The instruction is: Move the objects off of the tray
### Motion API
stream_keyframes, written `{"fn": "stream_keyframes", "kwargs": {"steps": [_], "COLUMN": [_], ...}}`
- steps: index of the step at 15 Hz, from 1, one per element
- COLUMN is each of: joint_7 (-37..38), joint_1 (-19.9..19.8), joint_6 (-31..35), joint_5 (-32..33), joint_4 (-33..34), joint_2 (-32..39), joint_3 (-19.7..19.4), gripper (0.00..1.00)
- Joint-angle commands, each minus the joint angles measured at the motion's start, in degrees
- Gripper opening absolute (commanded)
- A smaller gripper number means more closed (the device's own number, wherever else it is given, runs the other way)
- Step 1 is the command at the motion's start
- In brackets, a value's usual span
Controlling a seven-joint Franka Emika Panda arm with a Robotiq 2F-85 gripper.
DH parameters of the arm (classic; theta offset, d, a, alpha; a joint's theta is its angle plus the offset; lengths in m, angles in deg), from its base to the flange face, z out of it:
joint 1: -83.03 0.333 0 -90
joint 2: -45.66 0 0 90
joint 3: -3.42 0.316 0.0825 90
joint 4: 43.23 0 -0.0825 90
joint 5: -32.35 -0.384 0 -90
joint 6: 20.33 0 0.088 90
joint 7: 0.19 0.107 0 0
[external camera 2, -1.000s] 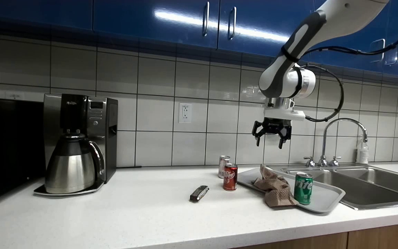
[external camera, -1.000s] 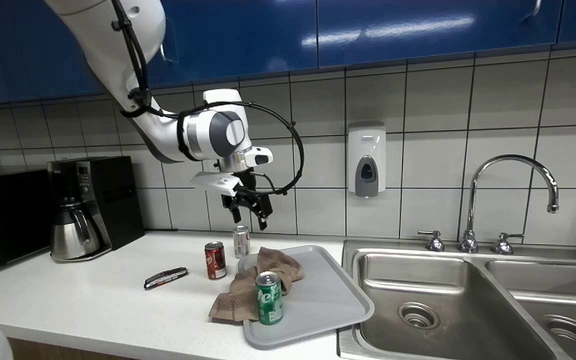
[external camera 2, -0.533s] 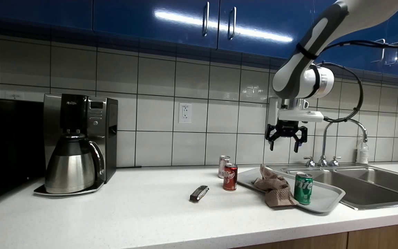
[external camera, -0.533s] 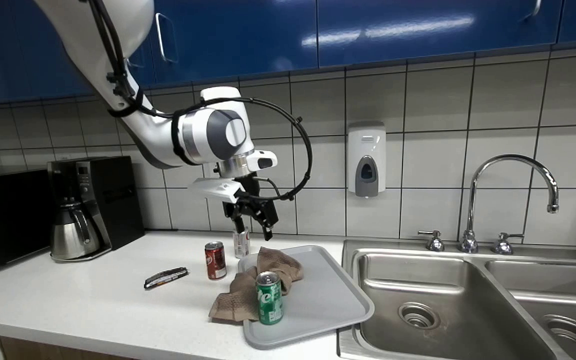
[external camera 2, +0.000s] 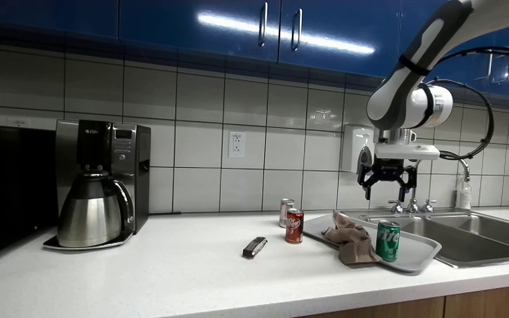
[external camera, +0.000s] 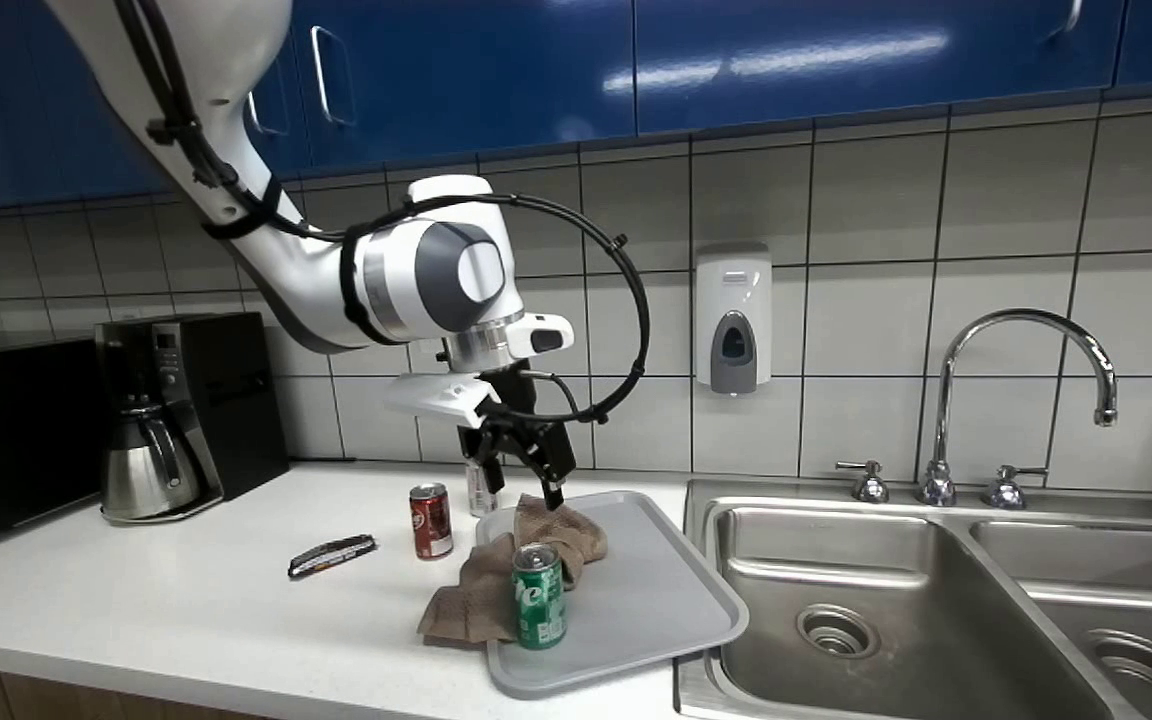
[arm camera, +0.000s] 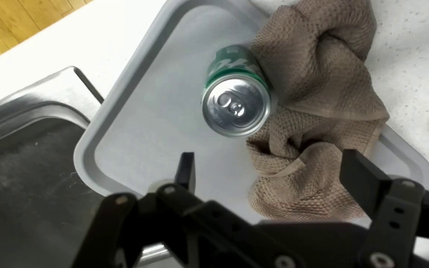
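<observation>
White counter (external camera 2: 170,274) is backed by pale tiles (external camera 2: 198,145) beneath blue cabinets (external camera 2: 197,39). Slightly overlapping the steel sink (external camera: 996,590), a grey tray (external camera: 651,570) is topped by a green can (external camera: 539,605) and, partly, a brown cloth (external camera: 481,605); above, the end effector (external camera 2: 385,197) is spread.

Above the tray (arm camera: 151,115), the gripper (external camera 2: 385,198) is held, its fingers (arm camera: 363,182) spread apart and pointed down, the arm (external camera: 311,285) bent.
</observation>
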Motion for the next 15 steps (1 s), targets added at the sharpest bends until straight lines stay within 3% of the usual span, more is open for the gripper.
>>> {"fn": "stream_keyframes", "kwargs": {"steps": [1, 15], "joint_7": [1.74, 1.21], "joint_1": [-2.31, -2.83], "joint_6": [-0.07, -0.66], "joint_5": [1.76, 0.8], "joint_4": [-3.04, -2.4], "joint_2": [-2.58, 2.4], "joint_3": [0.42, 0.52], "gripper": [1.0, 1.0]}}
